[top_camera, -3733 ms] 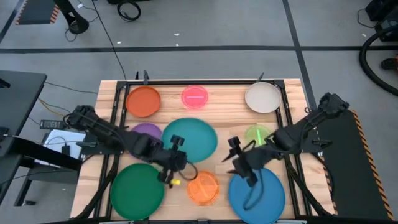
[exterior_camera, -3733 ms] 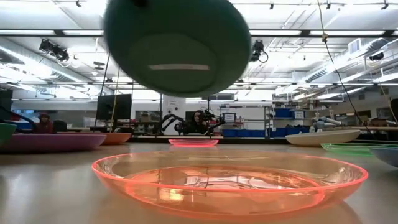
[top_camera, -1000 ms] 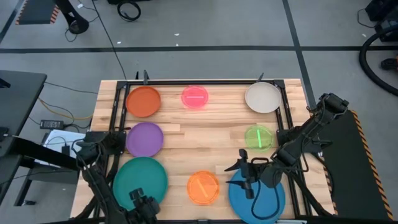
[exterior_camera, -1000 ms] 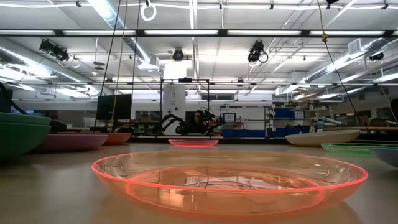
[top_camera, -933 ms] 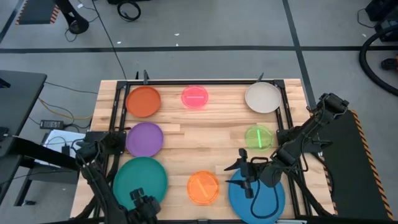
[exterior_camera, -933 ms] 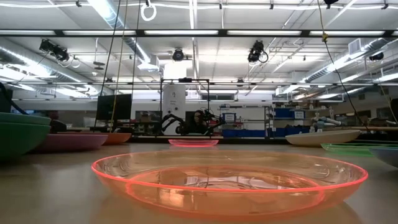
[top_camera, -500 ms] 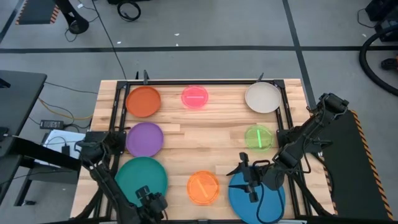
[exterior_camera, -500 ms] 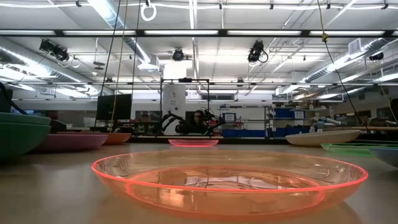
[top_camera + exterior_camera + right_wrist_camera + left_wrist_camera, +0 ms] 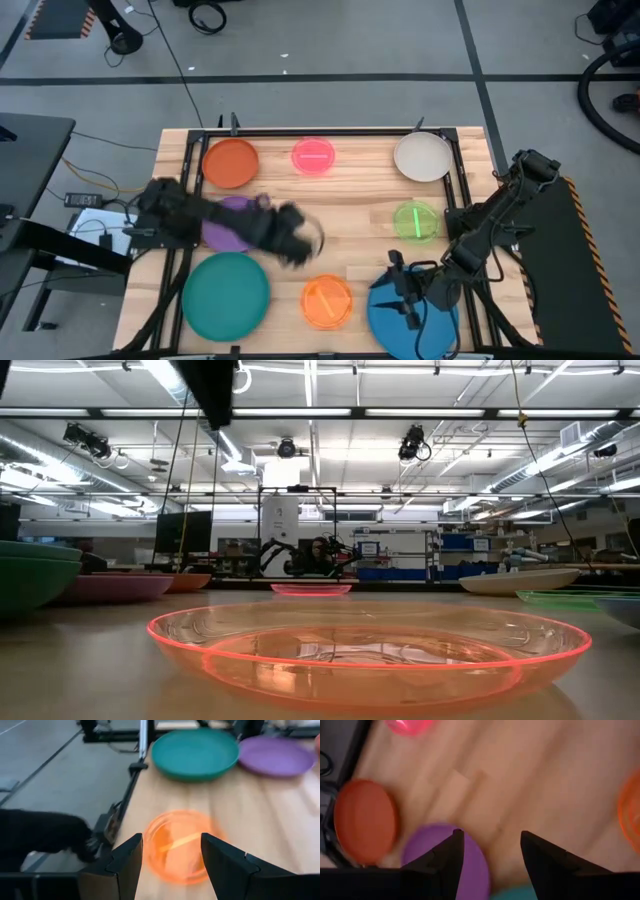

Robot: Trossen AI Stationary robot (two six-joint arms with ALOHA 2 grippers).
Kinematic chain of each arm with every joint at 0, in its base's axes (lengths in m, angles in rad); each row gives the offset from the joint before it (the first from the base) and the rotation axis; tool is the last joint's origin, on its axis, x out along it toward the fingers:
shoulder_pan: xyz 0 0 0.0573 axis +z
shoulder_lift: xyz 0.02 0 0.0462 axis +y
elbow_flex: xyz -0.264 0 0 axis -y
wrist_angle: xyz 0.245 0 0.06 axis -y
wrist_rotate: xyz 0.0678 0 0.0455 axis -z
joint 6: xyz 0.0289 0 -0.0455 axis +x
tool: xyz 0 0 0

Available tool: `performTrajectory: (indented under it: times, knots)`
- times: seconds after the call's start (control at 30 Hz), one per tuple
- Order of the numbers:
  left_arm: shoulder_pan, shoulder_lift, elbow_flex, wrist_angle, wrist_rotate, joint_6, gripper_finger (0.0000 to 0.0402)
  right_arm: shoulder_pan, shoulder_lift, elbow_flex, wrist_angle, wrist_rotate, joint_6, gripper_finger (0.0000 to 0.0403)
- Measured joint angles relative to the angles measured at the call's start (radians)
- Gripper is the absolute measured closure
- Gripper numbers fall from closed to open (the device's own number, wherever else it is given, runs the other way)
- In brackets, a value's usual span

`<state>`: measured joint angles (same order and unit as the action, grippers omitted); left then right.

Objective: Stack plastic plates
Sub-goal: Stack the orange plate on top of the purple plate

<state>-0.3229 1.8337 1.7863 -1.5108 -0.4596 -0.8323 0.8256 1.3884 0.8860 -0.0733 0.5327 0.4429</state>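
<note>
The teal plate lies in the large green plate at the near left. Resting flat on the table are the blue plate, the small orange plate, the small green plate, the purple plate, the orange-red plate, the pink plate and the beige plate. My left gripper hangs open above bare wood, right of the purple plate. My right gripper is open over the blue plate's left rim, facing the orange plate.
A black frame runs along the table's far edge and down both sides. Bare wood lies in the middle of the table, between the plates. My left arm crosses over the purple plate.
My left arm has swung up from the table's near edge by the teal plate and gone toward the table's middle, now reaching over the purple plate. My right gripper has crept a little toward the near edge over the blue plate. Only the teal plate has moved, into the large green plate.
</note>
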Motion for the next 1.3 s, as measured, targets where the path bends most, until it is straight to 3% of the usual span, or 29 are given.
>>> performTrajectory:
  times: [0.27, 0.43, 0.6, 0.83, 1.17, 1.3]
  knots:
    - [0.378, -0.021, -0.022, 0.027, 0.016, 0.322, 0.02, 0.098, 0.0, -0.001, -0.067, -0.032, 0.192, 0.0196]
    - [0.594, -0.029, -0.171, 0.129, 0.071, 0.433, 0.02, 0.179, 0.0, -0.033, -0.064, -0.032, 0.328, 0.0199]
    - [0.755, -0.042, -0.372, 0.25, 0.094, 0.449, 0.02, 0.232, 0.0, -0.08, -0.064, -0.009, 0.453, 0.02]
    - [0.846, -0.041, -0.606, 0.488, 0.112, 0.391, 0.02, 0.237, 0.0, -0.122, -0.065, -0.006, 0.466, 0.02]
    - [0.872, -0.041, -0.741, 0.673, 0.142, 0.38, 0.0203, 0.187, 0.0, -0.132, -0.063, -0.098, 0.428, 0.02]
    - [0.908, -0.041, -0.774, 0.693, 0.141, 0.399, 0.0227, 0.179, 0.0, -0.132, -0.062, -0.131, 0.428, 0.02]
